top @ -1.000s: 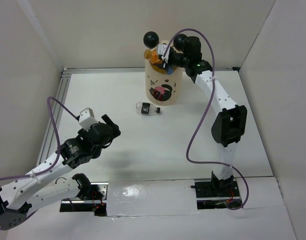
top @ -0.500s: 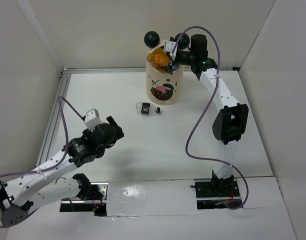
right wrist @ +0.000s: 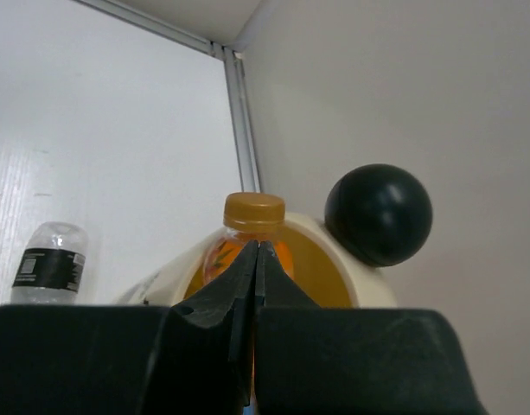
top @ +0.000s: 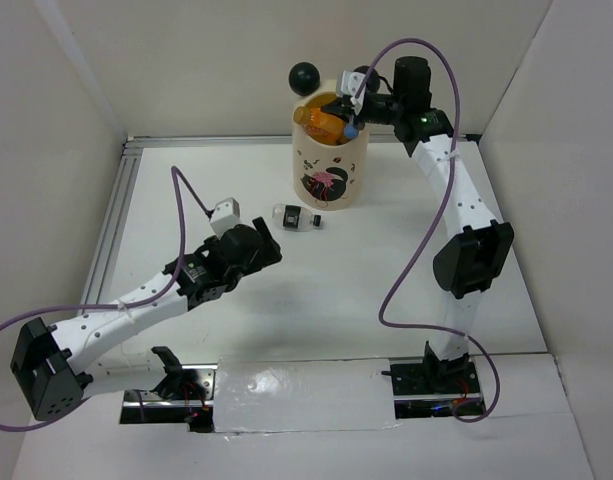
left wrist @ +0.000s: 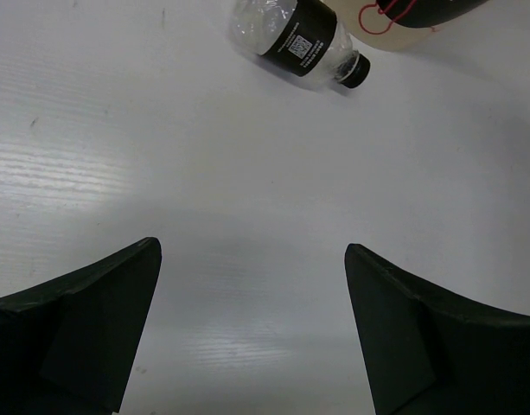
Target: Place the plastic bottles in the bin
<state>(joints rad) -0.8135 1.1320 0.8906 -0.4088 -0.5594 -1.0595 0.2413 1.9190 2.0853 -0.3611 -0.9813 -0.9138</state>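
Right wrist view: right gripper (right wrist: 256, 246) clenched, fingers pressed together, nothing between them. Orange bottle (right wrist: 253, 212) just beyond fingertips, poking out of bin (top: 331, 165) mouth; black ball ear (right wrist: 379, 213) up-right of gripper. Left wrist view: left gripper (left wrist: 252, 249) released, jaws wide, over counter (left wrist: 247, 173). Black-labelled bottle (left wrist: 303, 39) on its side ahead of left gripper, just beside bin base, apart from both fingers. 1 bottle on counter, 2 visible in bin.

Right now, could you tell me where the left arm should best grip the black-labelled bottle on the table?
Probably the middle of the black-labelled bottle, from above: it lies on its side, so the open left fingers can straddle its body.
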